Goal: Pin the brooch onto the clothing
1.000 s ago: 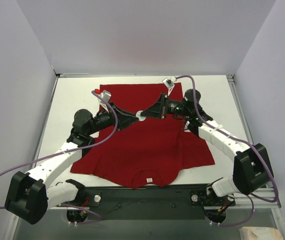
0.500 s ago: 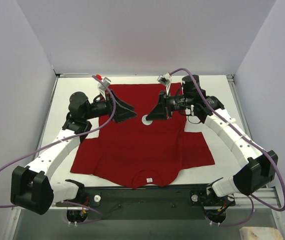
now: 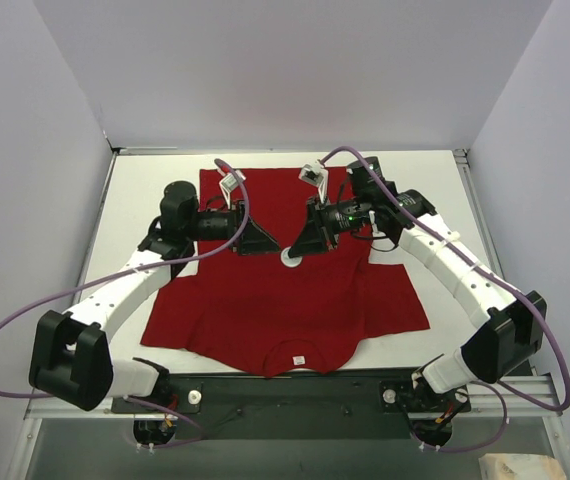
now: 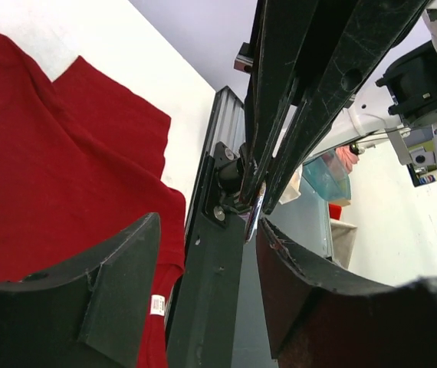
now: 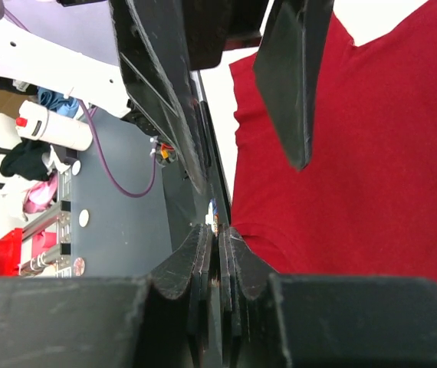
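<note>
The red shirt (image 3: 285, 305) is laid flat on the table (image 3: 145, 200), its length running near to far, with the collar at the near edge. The brooch (image 3: 291, 258), seen round from above, is pinched in the pressed-together right gripper (image 3: 298, 251) over the shirt's middle. The left gripper (image 3: 268, 245) is held spread just beside it.

A large plain red short-sleeved T-shirt (image 3: 285, 300) of soft fabric was shown without any pattern, and a small white label (image 3: 300, 359) was seen at its collar. The flat surface (image 3: 145, 190) beneath it was white. A small round brooch (image 3: 291, 258) was rendered pale, almost white, against the red. The left claw (image 3: 273, 247) and the right claw (image 3: 296, 252) were coloured black, scuffed with grey. The arm links (image 3: 125, 290) were finished white with black joints, the cables (image 3: 348, 150) purple, the walls (image 3: 285, 70) pale lilac-grey.
</note>
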